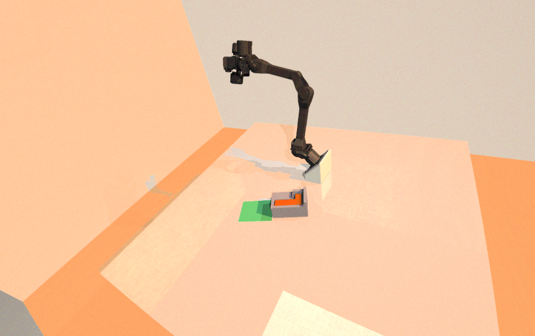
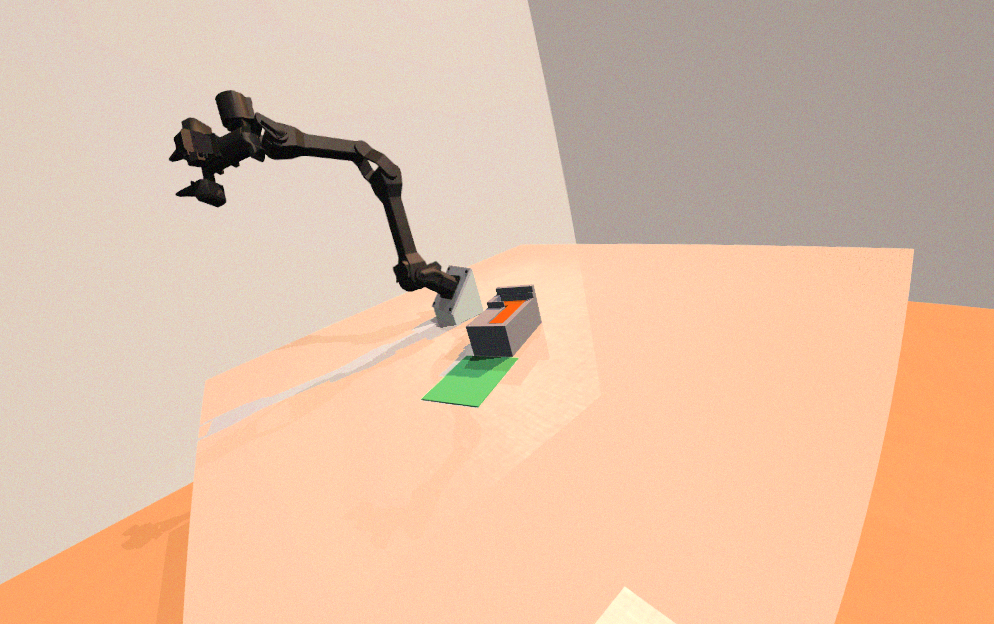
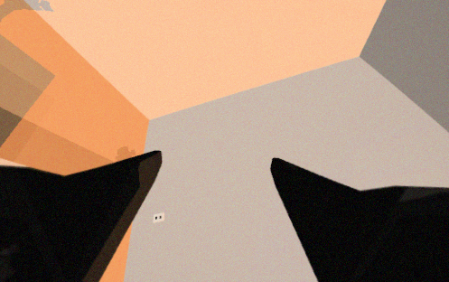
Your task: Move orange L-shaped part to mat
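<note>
The orange L-shaped part [image 1: 288,202] [image 2: 506,312] lies in the pocket of the grey tray [image 1: 289,212] [image 2: 487,341], and no raised end shows. Its L-shaped end is at the tray's right in the top view, by the taller end wall; its straight end points toward the mat. The green mat [image 1: 250,211] [image 2: 470,382] lies flat against the tray's other end, with nothing on it. My gripper [image 2: 175,175] [image 3: 218,160] is open and empty, high above the table and well away from the tray. The wrist view shows neither part, tray nor mat.
The arm's pale base block [image 1: 322,168] [image 2: 460,298] stands behind the tray, close to it. The arm rises from it and reaches out high to the left. The wrist view shows walls, orange floor and a small white wall socket [image 3: 158,218].
</note>
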`<state>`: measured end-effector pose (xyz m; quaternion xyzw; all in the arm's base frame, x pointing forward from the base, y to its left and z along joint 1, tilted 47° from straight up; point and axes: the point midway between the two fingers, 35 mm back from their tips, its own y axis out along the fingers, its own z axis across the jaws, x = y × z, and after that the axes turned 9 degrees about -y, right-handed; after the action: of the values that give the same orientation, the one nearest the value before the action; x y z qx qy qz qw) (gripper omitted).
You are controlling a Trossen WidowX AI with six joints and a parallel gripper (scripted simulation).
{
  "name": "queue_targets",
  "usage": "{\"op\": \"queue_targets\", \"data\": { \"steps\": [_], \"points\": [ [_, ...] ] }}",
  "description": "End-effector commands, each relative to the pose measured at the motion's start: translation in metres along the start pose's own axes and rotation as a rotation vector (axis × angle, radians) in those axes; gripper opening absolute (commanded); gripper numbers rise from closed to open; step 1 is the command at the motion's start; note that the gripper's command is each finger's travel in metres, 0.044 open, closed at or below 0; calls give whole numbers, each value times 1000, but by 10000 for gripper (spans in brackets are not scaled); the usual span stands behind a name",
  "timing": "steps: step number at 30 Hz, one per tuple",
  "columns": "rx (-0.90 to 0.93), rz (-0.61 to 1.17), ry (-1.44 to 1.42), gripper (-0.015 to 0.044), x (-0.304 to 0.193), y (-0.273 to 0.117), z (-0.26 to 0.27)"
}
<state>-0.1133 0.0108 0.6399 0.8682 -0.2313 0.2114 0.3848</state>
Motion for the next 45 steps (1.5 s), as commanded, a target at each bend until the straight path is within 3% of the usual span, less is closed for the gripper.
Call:
{"op": "queue_targets", "data": {
  "steps": [1, 9, 16, 23, 31, 36, 45],
  "points": [
    [14, -6, 4, 374, 2, 2, 5],
    [206, -144, 71, 180, 41, 22, 73],
    [477, -296, 155, 180, 103, 20, 166],
    [695, -415, 166, 180, 148, -11, 231],
    [982, -560, 219, 180, 204, -82, 300],
    [1224, -620, 177, 180, 230, -160, 347],
    [1573, -713, -30, 180, 230, -312, 394]
  ]
}}
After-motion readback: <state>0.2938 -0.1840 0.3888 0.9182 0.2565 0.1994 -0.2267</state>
